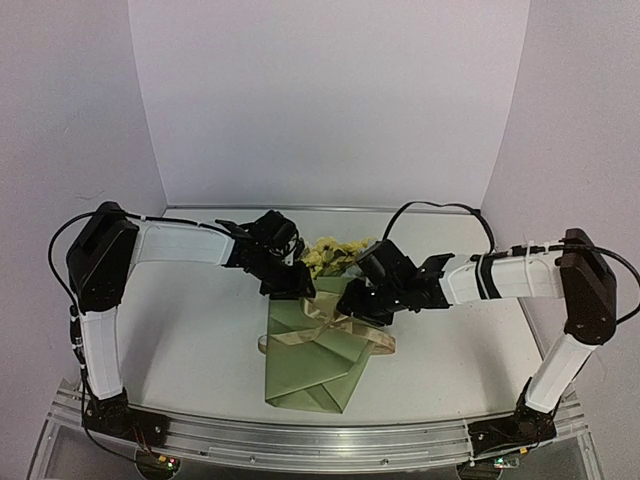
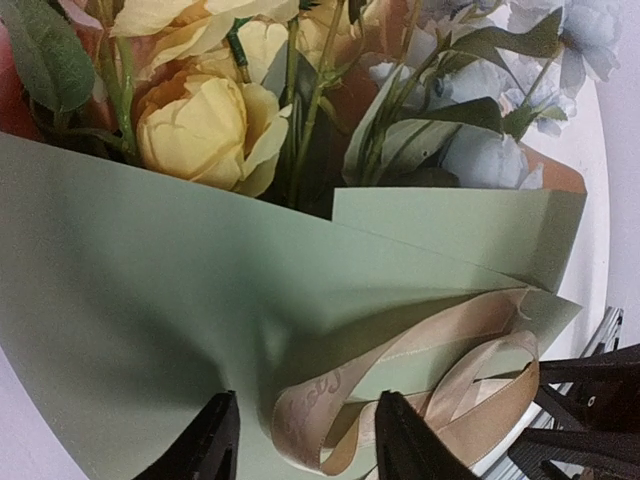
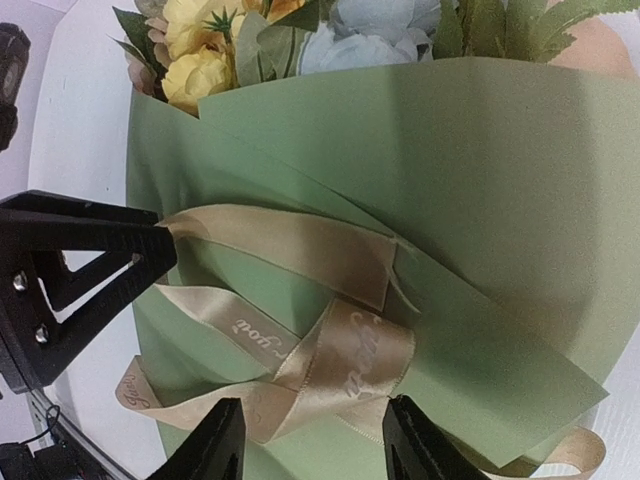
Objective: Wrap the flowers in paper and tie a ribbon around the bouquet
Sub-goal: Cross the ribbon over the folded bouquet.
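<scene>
The bouquet lies mid-table: yellow and pale blue flowers [image 1: 330, 255] in a cone of olive-green paper [image 1: 315, 370]. A tan ribbon [image 1: 320, 325] is knotted round the cone. My left gripper [image 1: 290, 283] hovers at the cone's upper left. It is open, and a loose ribbon loop [image 2: 310, 425] lies between its fingertips [image 2: 400, 440] without being pinched. My right gripper [image 1: 358, 300] is at the cone's right side, also open. It straddles the ribbon's knot [image 3: 350, 360] just above the paper [image 3: 480, 200]. The flowers [image 3: 215, 40] show at the top of the right wrist view.
White walls close in the table at the back and both sides. A finger of the left gripper [image 3: 85, 265] shows in the right wrist view, its tip next to a ribbon loop. A metal rail [image 1: 320, 440] runs along the table's near edge.
</scene>
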Robot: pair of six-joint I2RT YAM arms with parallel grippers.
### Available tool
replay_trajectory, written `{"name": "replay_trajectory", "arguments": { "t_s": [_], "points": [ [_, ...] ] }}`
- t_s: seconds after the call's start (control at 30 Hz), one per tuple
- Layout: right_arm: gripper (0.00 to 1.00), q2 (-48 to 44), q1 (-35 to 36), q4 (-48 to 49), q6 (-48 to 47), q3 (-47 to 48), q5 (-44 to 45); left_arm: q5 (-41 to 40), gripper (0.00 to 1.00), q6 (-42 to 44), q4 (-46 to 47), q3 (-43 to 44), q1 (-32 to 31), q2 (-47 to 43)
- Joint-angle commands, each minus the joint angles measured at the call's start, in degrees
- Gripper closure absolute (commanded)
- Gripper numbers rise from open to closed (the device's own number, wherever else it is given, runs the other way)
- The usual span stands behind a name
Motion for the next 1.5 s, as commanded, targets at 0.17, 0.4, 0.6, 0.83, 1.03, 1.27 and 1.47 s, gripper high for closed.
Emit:
{"name": "replay_trajectory", "arguments": {
  "t_s": [0.17, 0.4, 0.6, 0.83, 1.03, 1.27, 1.47],
  "points": [
    [0.72, 0.45, 0.01, -1.18, -0.63, 3.24, 1.60, 0.69, 0.82, 0.12, 0.50, 1.21, -0.44, -0.71],
    [0.99, -1.44, 0.00, -3.07, -1.75, 3.39, 3.90, 0.83, 0.98, -0.79, 1.95, -1.21, -0.43, -2.45],
    [1.00, -3.65, 0.01, -4.02, -1.87, 2.65, 4.77, -2.12, 1.00, -3.80, 5.94, -7.89, -0.50, -9.31],
    [1.00, -5.77, 0.31, -7.04, -3.19, 3.22, 6.89, -5.14, 1.00, -7.51, 8.92, -16.05, -0.51, -15.97],
    [0.68, -2.80, 2.67, -13.39, -7.02, 8.72, 8.06, -4.91, 1.00, -8.20, 10.27, -17.26, -1.23, -15.97],
    [0.49, 4.34, 4.14, -20.52, -13.45, 14.65, 10.00, -4.97, 1.00, -8.27, 10.18, -16.32, -1.38, -15.18],
    [0.53, 8.13, 4.34, -23.54, -13.63, 16.56, 11.21, -5.42, 1.00, -8.28, 9.44, -15.88, -1.38, -15.21]
  ]
}}
